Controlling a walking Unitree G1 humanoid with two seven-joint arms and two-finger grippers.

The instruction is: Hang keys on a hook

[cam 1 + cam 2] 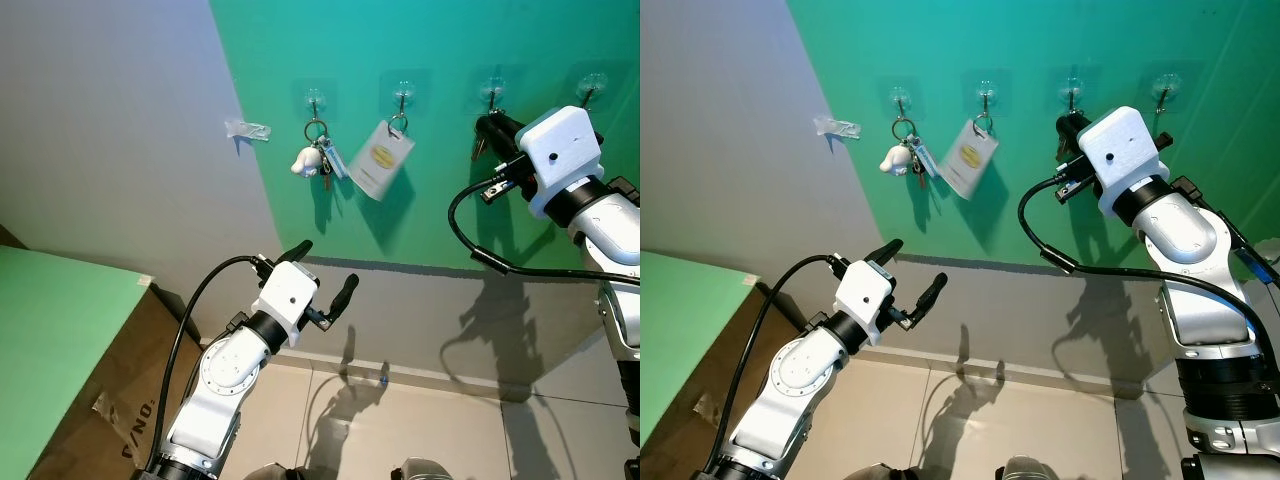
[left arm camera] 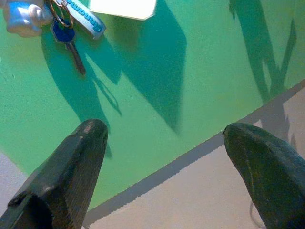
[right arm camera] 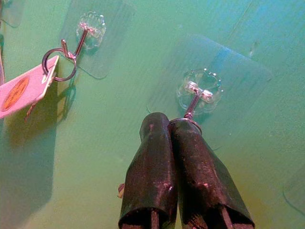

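Four clear adhesive hooks line the green wall. My right gripper (image 3: pixel 169 121) is raised to the third hook (image 3: pixel 196 93), shut on a metal key ring (image 3: pixel 189 121) that touches the hook's wire. A key (image 1: pixel 478 150) dangles under the fingers. Whether the ring is over the hook I cannot tell. The first hook (image 1: pixel 314 98) carries a key bunch (image 1: pixel 318 155) with a white plush charm. A pale card tag (image 1: pixel 380 160) hangs from the second hook (image 1: pixel 402 95). The fourth hook (image 1: pixel 590 85) is bare. My left gripper (image 1: pixel 325 265) hovers open, low, below the bunch.
A strip of clear tape (image 1: pixel 247 130) sticks to the grey wall on the left. A cardboard box (image 1: pixel 100 400) and a green board (image 1: pixel 50 330) stand at the lower left. Tiled floor (image 1: pixel 440 420) lies below the wall.
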